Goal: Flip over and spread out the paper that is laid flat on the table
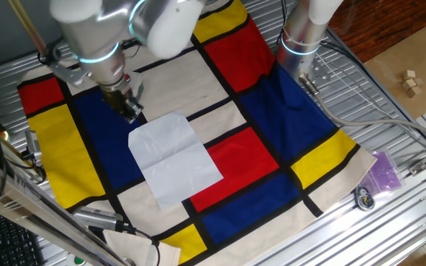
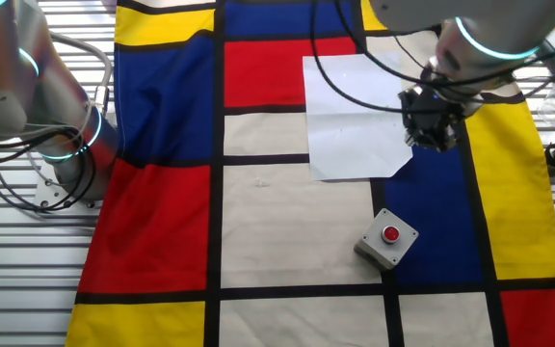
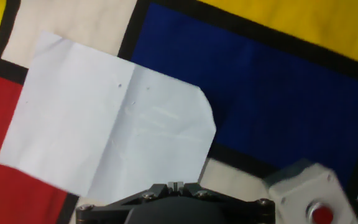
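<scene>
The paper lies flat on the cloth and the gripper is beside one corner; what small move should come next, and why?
Probably lower the gripper onto the near corner of the paper and close on it. The sheet lies flat and creased, nothing holds it, and that corner looks folded or cut off, so it may be easiest to pinch. The jaws are closed, so they must open first. Keep away from the red button box.

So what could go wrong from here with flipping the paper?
1. The paper lies flat on the cloth, so the gripper at its clipped corner may pinch cloth along with it, or slide the sheet instead of lifting it.
2. The paper has a crease across the middle, so it might fold there when turned rather than spread out.
3. The red button box sits close by on the gripper's side; a wide flipping sweep could knock it.
</scene>
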`<state>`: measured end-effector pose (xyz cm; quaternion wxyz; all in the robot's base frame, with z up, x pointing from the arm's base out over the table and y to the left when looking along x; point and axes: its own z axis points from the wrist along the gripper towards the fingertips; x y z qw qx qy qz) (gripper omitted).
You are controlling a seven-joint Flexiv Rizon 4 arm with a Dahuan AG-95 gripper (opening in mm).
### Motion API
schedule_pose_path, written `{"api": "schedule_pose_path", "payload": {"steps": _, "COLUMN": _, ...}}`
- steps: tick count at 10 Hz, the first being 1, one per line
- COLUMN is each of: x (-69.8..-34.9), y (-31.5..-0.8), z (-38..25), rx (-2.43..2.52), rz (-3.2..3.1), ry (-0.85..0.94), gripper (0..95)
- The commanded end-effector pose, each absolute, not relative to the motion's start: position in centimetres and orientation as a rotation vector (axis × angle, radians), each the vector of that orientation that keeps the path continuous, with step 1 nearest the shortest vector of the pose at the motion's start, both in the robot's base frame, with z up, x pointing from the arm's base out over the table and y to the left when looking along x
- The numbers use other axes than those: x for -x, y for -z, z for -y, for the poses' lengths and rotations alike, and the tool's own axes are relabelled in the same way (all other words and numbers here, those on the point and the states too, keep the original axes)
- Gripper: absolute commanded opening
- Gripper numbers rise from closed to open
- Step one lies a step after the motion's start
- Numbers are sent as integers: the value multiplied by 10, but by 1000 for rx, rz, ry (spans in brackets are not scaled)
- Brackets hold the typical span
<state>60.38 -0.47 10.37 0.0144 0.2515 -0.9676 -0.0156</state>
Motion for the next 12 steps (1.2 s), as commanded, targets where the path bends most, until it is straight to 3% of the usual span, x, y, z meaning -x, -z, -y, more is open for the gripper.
{"api": "schedule_pose_path", "payload": {"steps": 1, "x": -602, "y": -98, "z": 5, "rx": -793, "rz": 3015, "ry": 51, "gripper": 0}}
{"api": "schedule_pose_path", "payload": {"steps": 12, "x": -604, "y": -66, "z": 8, "rx": -791, "rz": 3012, "ry": 37, "gripper": 0}}
